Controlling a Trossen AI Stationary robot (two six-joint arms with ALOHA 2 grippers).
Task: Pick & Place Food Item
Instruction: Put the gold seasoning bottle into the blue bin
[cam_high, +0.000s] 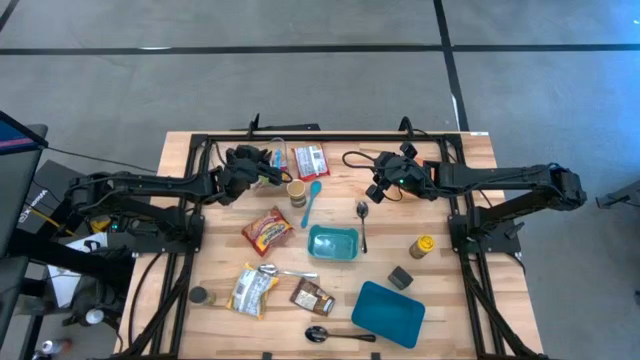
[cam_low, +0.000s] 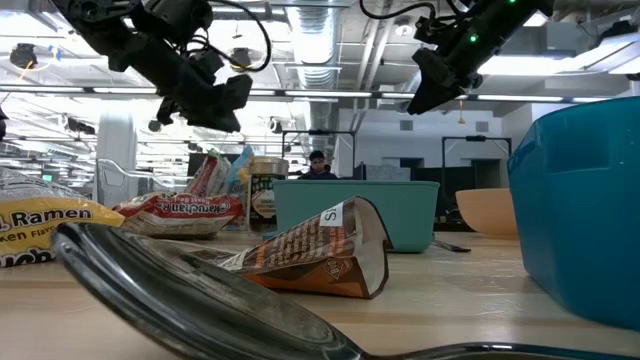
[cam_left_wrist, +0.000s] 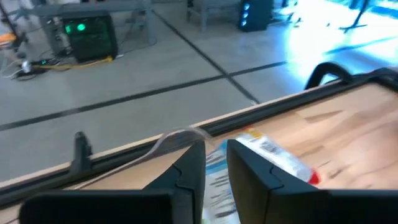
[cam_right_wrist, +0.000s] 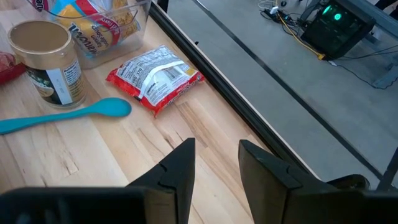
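Crinkled, glossy film shows between my left gripper (cam_left_wrist: 216, 177)'s two blocky dark fingers, which stand narrowly parted in the air, short of a blue-and-white printed food packet (cam_left_wrist: 219, 180) lying in a clear plastic tub (cam_high: 272, 158) at the far edge of the pale wooden table (cam_high: 450, 300). The pads do not bite the wrapper. My right gripper (cam_right_wrist: 214, 163) hangs empty over bare planks with a modest gap, near a red foil packet (cam_right_wrist: 155, 79), a smooth turquoise spoon (cam_right_wrist: 59, 117) and a round lidded cup (cam_right_wrist: 46, 61)

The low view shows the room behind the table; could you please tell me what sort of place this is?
Probably an industrial-style robotics lab: exposed ceiling ducts and pipes, a grey concrete floor with dark lines, a green-lit equipment case.
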